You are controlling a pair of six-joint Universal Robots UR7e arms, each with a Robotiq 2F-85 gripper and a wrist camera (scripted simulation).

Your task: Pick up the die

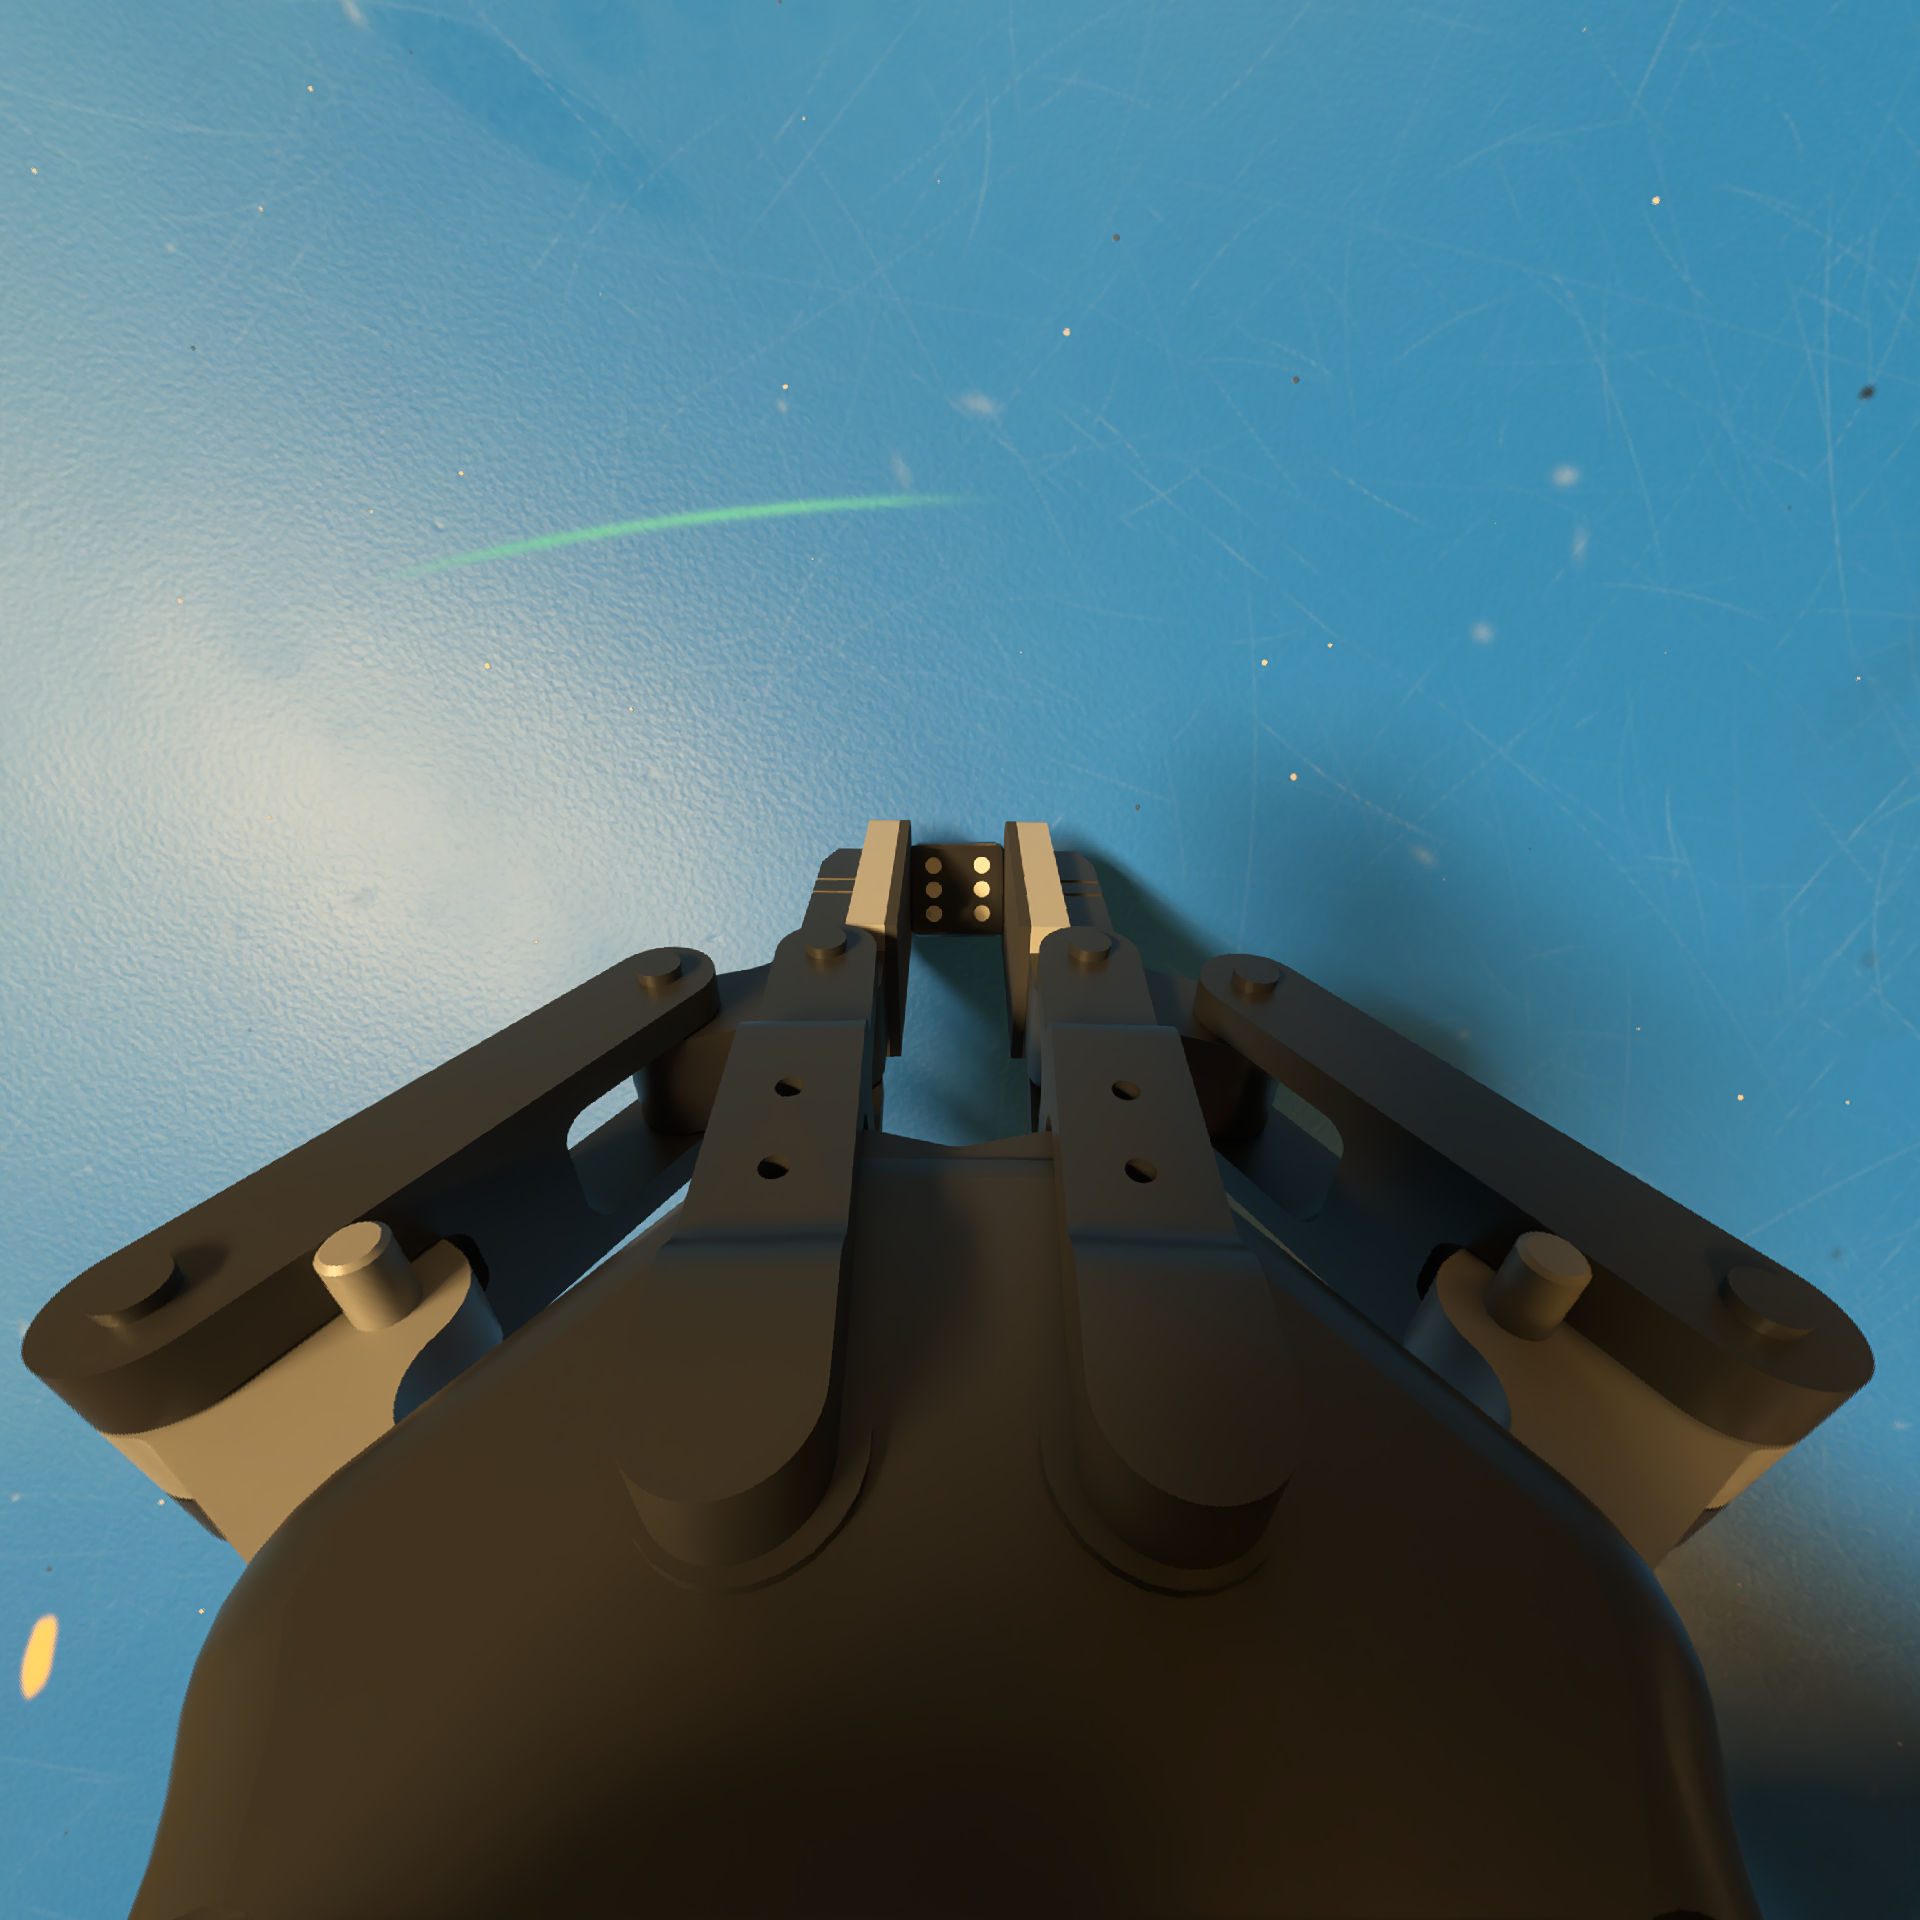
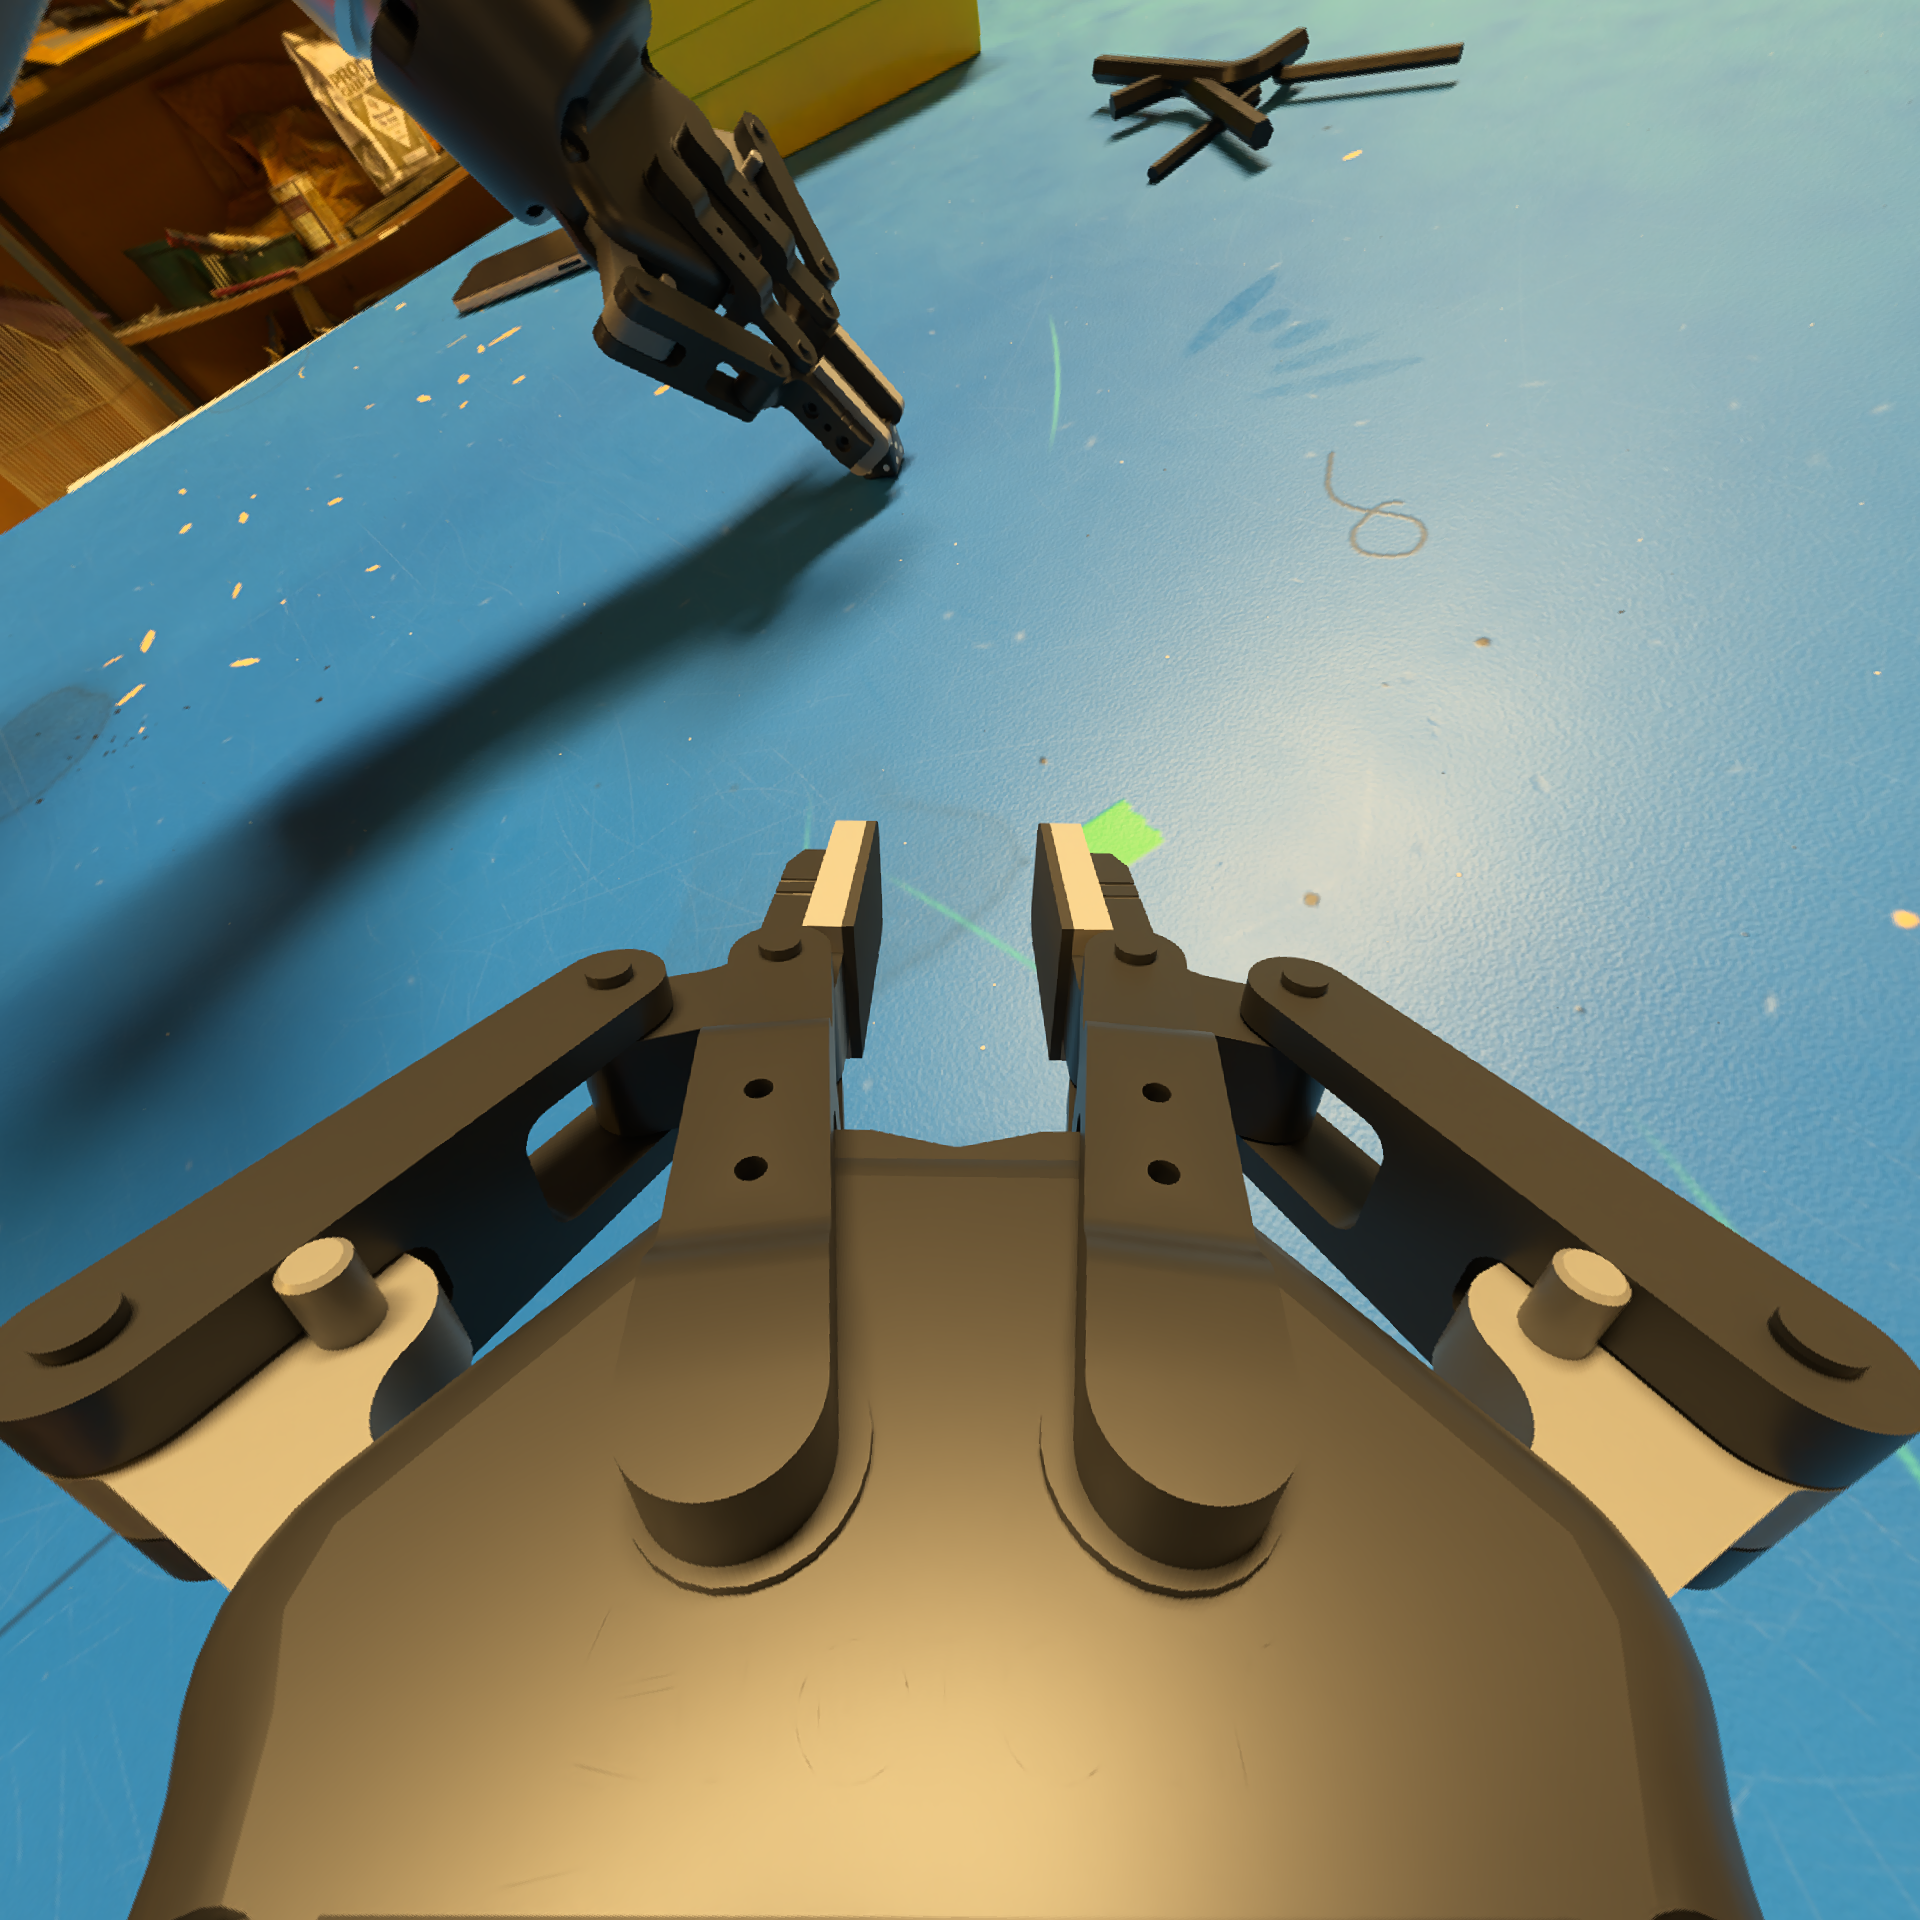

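Observation:
A small black die (image 1: 957, 889) with pale pips sits between the pads of my left gripper (image 1: 957, 862), which is shut on it, right at the blue table top (image 1: 1351, 416). In the right wrist view the left gripper (image 2: 883, 457) shows far off with its tips down at the table and the die (image 2: 891, 460) barely visible between them. My right gripper (image 2: 956, 862) is partly open and empty, hovering above the table, well short of the die.
A yellow box (image 2: 810, 52) stands at the table's far edge. A pile of dark sticks (image 2: 1236, 94) lies at the far right. A flat grey slab (image 2: 520, 275) lies near the left edge. A green patch (image 2: 1122, 831) marks the table by my right fingertip.

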